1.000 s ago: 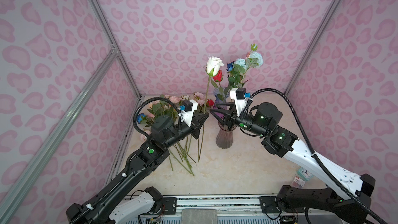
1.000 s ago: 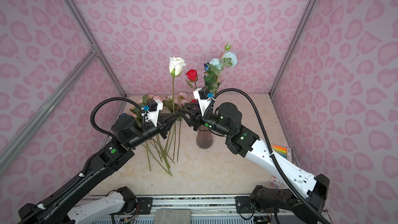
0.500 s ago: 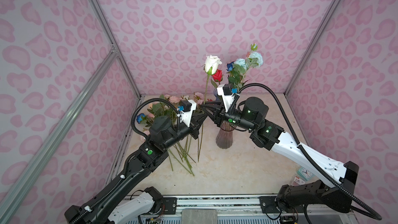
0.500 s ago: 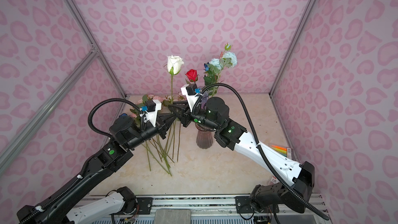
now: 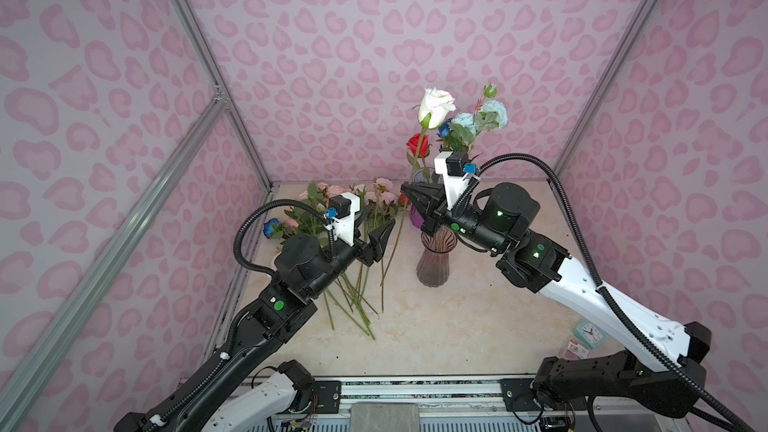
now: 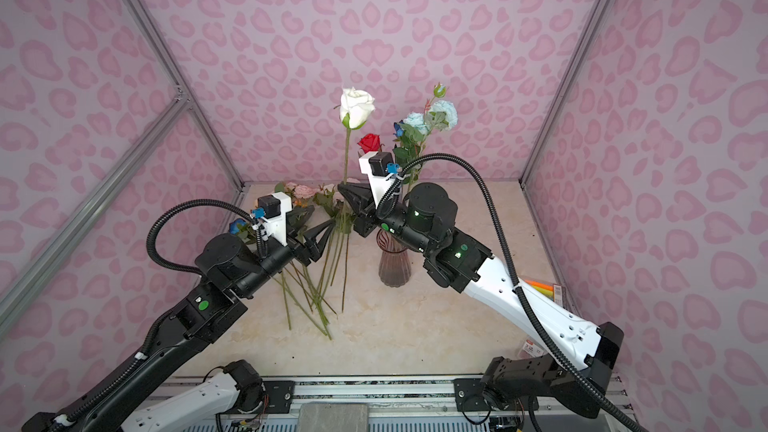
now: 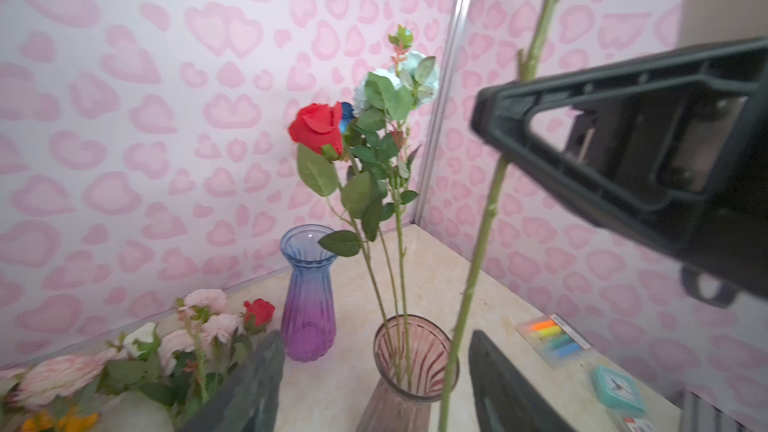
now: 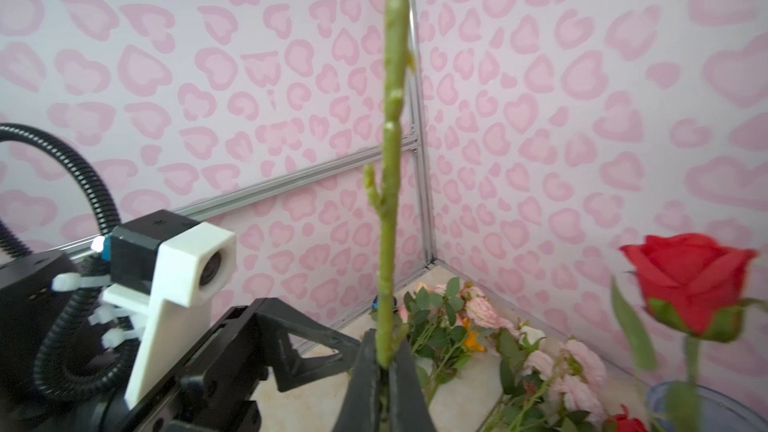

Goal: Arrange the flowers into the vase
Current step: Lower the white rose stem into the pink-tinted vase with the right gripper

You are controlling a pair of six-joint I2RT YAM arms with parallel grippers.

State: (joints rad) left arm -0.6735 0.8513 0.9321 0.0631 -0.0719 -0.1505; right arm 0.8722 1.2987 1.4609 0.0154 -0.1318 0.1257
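Note:
A white rose (image 5: 434, 108) (image 6: 356, 108) stands upright in the air on a long green stem (image 7: 478, 251) (image 8: 390, 160). My right gripper (image 5: 405, 193) (image 6: 343, 191) (image 8: 384, 371) is shut on that stem at mid-height. My left gripper (image 5: 380, 222) (image 6: 320, 220) (image 7: 374, 388) is open just below it, with the stem running free between its fingers. Right of the stem, the ribbed pink vase (image 5: 433, 263) (image 6: 394, 263) (image 7: 386, 409) holds a red rose (image 5: 417, 145) (image 7: 318, 126) and pale blue blooms (image 5: 478, 118). More flowers (image 5: 332, 201) (image 8: 478, 313) lie piled at the back left.
A blue-purple vase (image 7: 307, 297) (image 5: 415, 218) stands behind the pink one. Loose stems (image 5: 353, 297) fan out over the tabletop under the left arm. A teal clock (image 5: 590, 332) and a pack of coloured sticks (image 6: 540, 286) lie at the right edge. Patterned walls enclose three sides.
The right gripper reached left to the white rose's stem and shut on it. The left gripper, shut on that stem before, has opened and let it go.

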